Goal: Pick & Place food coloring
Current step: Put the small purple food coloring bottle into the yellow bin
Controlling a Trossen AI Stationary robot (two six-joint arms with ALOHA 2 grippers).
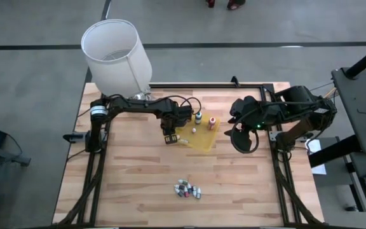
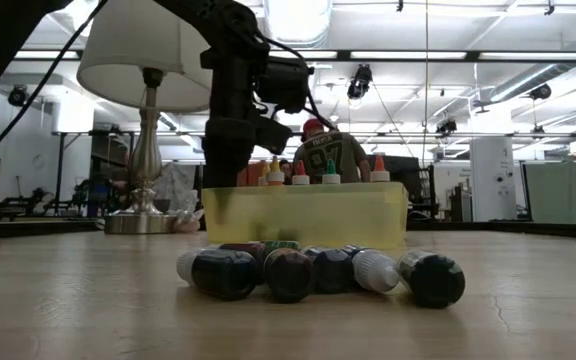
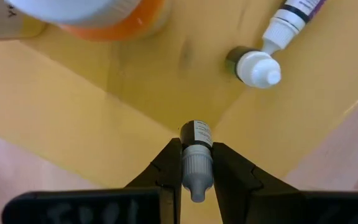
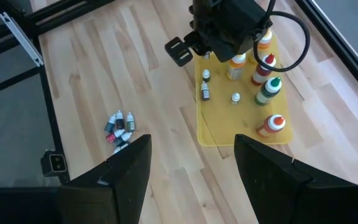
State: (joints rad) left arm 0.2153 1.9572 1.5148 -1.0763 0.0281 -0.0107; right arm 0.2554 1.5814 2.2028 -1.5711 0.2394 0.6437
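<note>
**Left Gripper Holding a Vial Over the Tray**

A wooden table [image 1: 138, 165] sits inside a dark frame, with a white-shaded lamp [image 1: 116, 54] at its far left corner. A yellow tray [image 1: 203, 141] lies near the table's middle. Squeeze bottles [image 4: 267, 90] in red, orange, yellow and green stand upright at one end of the tray, and a few small vials [image 4: 205, 91] sit on its floor.

The left gripper [image 3: 197, 180] is positioned over the tray's edge. Its fingers are closed on a small vial [image 3: 196, 155] with a grey cap, dark end pointing toward the tray floor.

A loose cluster of vials [image 1: 188, 189] lies on the table's near side, well apart from the tray.

The right gripper [image 4: 191, 168] hangs beside the tray, fingers half open and holding nothing.
</note>
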